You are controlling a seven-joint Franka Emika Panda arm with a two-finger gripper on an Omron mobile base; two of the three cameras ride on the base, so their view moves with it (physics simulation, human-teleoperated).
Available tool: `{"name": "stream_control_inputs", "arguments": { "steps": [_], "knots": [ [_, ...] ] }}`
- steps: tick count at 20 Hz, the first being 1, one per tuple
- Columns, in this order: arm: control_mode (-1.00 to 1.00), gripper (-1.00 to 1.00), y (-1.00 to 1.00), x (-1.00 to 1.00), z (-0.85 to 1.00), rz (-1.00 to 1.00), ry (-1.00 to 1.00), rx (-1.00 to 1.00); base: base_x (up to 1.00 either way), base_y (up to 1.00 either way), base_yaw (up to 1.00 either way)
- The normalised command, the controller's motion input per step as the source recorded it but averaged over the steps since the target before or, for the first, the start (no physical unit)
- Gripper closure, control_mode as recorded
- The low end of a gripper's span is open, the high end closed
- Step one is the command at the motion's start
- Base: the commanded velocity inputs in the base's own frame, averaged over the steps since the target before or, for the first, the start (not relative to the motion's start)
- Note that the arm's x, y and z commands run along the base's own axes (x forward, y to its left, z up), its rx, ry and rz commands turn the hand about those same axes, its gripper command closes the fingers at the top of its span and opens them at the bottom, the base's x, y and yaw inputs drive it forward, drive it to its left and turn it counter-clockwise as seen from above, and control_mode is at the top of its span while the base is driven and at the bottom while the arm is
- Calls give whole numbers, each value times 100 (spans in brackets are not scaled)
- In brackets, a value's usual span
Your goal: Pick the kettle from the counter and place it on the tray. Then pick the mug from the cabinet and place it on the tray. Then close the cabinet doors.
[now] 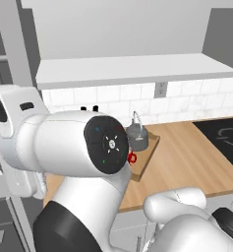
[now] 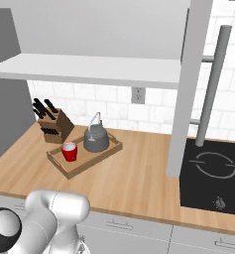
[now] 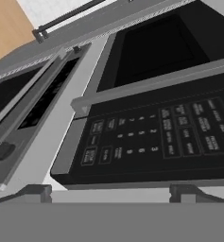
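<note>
The kettle (image 2: 96,138) sits on the tray (image 2: 107,151), toward its back end, with the mug (image 2: 69,151) just beside it at the front end. The tray lies on the counter (image 2: 139,178) near the back edge, next to the knife block (image 2: 54,125). The gripper (image 3: 111,191) faces a microwave keypad (image 3: 151,137), fingers spread wide, holding nothing
</note>
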Motion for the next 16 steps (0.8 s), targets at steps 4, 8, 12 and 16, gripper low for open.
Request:
{"name": "stream_control_inputs", "arguments": {
  "steps": [4, 8, 12, 16],
  "knots": [
    [-100, -100, 0, 47, 0, -1, 0, 0, 0, 0, 0],
    [-100, -100, -4, 41, 0, -1, 0, 0, 0, 0, 0],
    [-100, -100, -33, 33, 0, -11, 0, 0, 0, 0, 0],
    [-100, -100, -53, 24, 0, -20, 0, 0, 0, 0, 0]
  ]
}}
